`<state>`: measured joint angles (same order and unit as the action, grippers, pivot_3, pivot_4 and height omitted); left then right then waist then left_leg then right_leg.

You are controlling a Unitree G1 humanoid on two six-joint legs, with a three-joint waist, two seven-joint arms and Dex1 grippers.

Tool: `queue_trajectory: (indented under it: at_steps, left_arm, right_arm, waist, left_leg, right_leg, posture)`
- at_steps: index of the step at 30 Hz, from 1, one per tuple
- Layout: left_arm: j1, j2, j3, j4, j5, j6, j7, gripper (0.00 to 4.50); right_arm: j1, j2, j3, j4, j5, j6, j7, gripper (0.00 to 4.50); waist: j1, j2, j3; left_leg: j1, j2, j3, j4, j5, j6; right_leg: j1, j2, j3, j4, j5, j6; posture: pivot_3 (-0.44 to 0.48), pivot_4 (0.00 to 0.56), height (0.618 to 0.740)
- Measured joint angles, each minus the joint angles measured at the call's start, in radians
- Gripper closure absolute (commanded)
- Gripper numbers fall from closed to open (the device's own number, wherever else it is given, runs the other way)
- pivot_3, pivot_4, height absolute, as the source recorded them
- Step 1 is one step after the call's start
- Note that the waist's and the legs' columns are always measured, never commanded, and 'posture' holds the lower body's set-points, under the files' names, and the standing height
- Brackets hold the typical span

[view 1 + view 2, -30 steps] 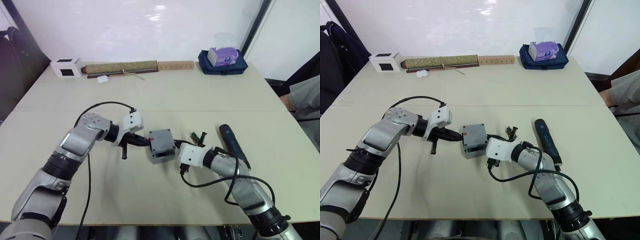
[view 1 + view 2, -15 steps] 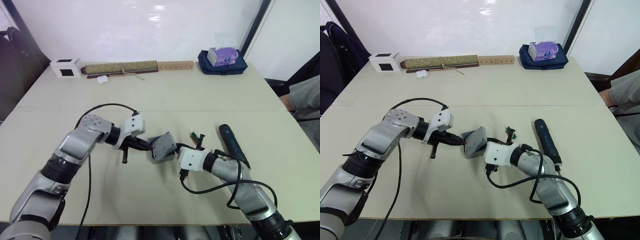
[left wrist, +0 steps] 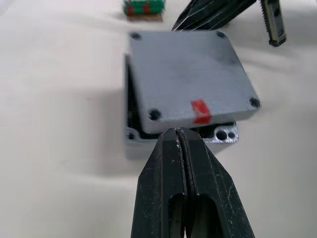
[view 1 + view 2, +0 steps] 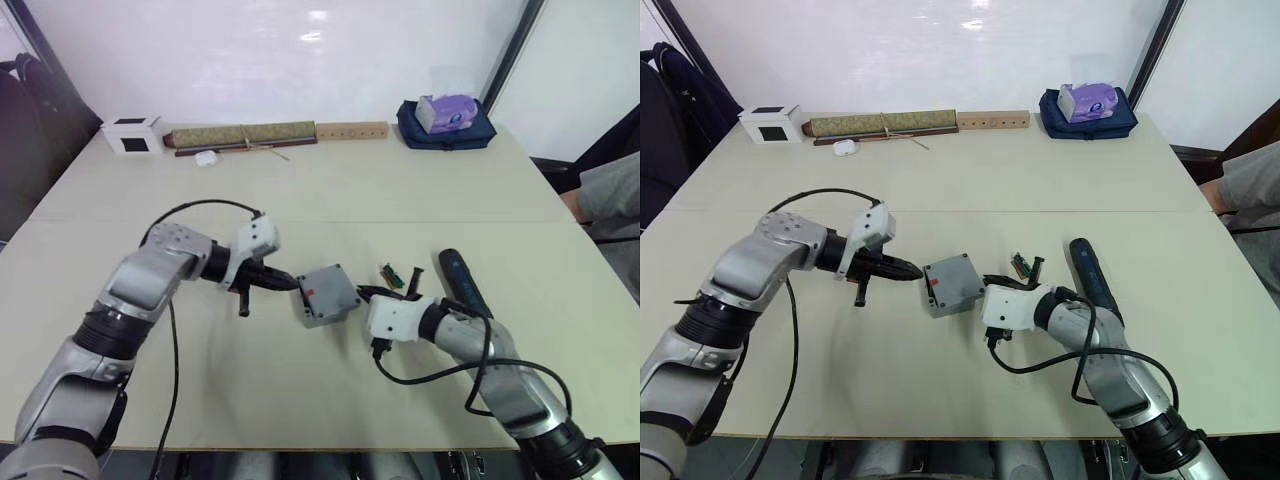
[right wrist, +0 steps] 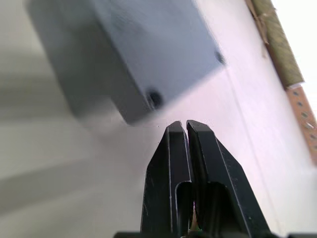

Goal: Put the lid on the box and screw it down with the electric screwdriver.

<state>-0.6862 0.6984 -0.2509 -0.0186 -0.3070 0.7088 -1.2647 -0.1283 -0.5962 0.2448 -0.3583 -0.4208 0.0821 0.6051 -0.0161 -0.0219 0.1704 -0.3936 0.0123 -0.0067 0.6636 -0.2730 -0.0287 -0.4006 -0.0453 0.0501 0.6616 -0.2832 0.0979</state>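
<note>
The grey lid (image 3: 183, 74), with its red mark (image 3: 199, 111), lies on top of the grey box (image 3: 132, 147), turned slightly askew, so the box's near rim and corner posts show. The box stands flat mid-table (image 4: 322, 319). My left gripper (image 4: 290, 285) is shut, its tips (image 3: 178, 132) right at the box's left edge. On the opposite side, my right gripper (image 4: 363, 293) is also shut, with its tips (image 5: 182, 126) just off a box corner. The dark electric screwdriver (image 4: 462, 285) lies on the table to the right of my right arm.
Small green-brown strips (image 4: 390, 272) lie just behind the right gripper. Along the far edge are a white cube with a black face (image 4: 130, 135), a rolled mat (image 4: 240, 135), a wooden strip with holes (image 4: 352, 130) and a blue bag with tissues (image 4: 445, 120). A person's arm (image 4: 610, 195) shows at the far right.
Half a second ago the lid was being turned between the two grippers; now it rests flat, slightly turned. The left gripper has drawn back to the left and the right one to the right.
</note>
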Motion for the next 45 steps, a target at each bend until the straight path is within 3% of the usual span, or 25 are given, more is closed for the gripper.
queue_trajectory:
  at_steps: [15,20,27,45]
  left_arm:
    - [0.041,0.011,0.018,-0.026,-0.033,0.009,0.007,4.5]
    - [0.117,0.087,0.058,-0.104,-0.096,0.076,-0.009,4.5]
    - [0.137,0.01,0.038,-0.157,-0.109,0.089,0.064,4.5]
    - [0.143,0.003,-0.016,-0.171,-0.091,0.058,0.108,4.5]
  right_arm:
    - [0.028,-0.003,-0.016,-0.042,0.009,0.006,0.008,4.4]
    - [0.096,-0.013,-0.096,-0.121,0.073,0.064,0.039,4.4]
    - [0.087,0.023,-0.049,-0.128,0.083,0.074,0.044,4.4]
    - [0.063,0.067,-0.006,-0.128,0.083,0.098,0.04,4.4]
  waist:
    - [0.0,0.0,0.0]
    - [-0.001,0.0,0.0]
    - [0.002,0.0,0.0]
    - [0.001,0.0,0.0]
  left_leg:
    - [0.0,0.0,0.0,0.0,0.0,0.0]
    - [0.0,0.001,0.0,0.0,0.0,0.0]
    - [0.0,0.0,0.0,0.0,0.0,0.0]
    - [0.001,0.001,0.0,0.0,0.0,0.0]
  right_leg:
    - [0.0,0.0,0.0,0.0,0.0,0.0]
    - [0.0,0.0,0.0,0.0,0.0,0.0]
    - [0.001,0.0,0.0,0.0,0.0,0.0]
    - [0.0,0.0,0.0,0.0,0.0,0.0]
  posture:
    - [0.0,0.15,0.74]
    - [0.0,0.15,0.74]
    - [0.0,0.15,0.74]
    - [0.0,0.15,0.74]
